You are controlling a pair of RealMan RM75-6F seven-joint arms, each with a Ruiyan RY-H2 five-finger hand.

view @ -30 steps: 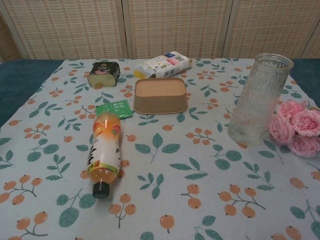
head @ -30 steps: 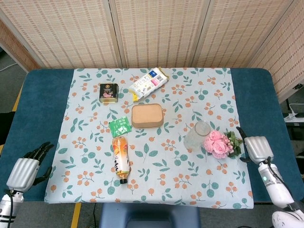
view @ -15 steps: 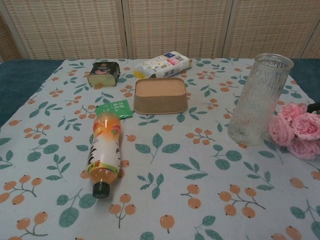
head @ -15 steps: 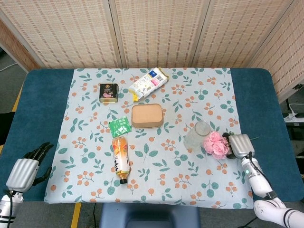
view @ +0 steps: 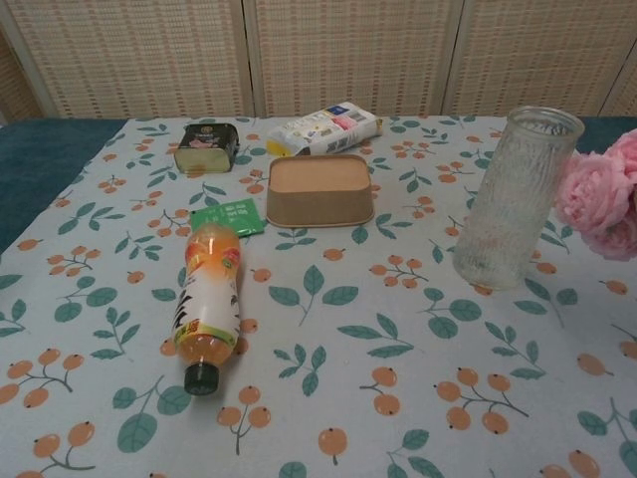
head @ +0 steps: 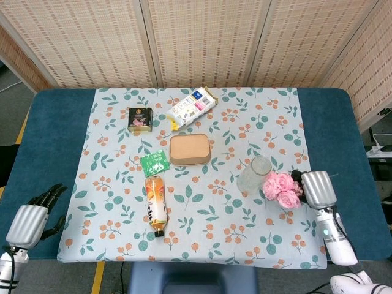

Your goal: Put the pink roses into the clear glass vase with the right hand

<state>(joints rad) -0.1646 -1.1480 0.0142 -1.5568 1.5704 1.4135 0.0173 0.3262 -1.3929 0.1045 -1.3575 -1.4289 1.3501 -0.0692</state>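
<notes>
Pink roses [view: 599,193] lifted off floral tablecloth [head: 116,208].

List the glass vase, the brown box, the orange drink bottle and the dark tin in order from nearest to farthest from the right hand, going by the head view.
From the right hand:
1. Glass vase, just to its left, past the pink roses.
2. Brown box, at the table's middle.
3. Orange drink bottle, lying left of centre near the front.
4. Dark tin, far left toward the back.
</notes>
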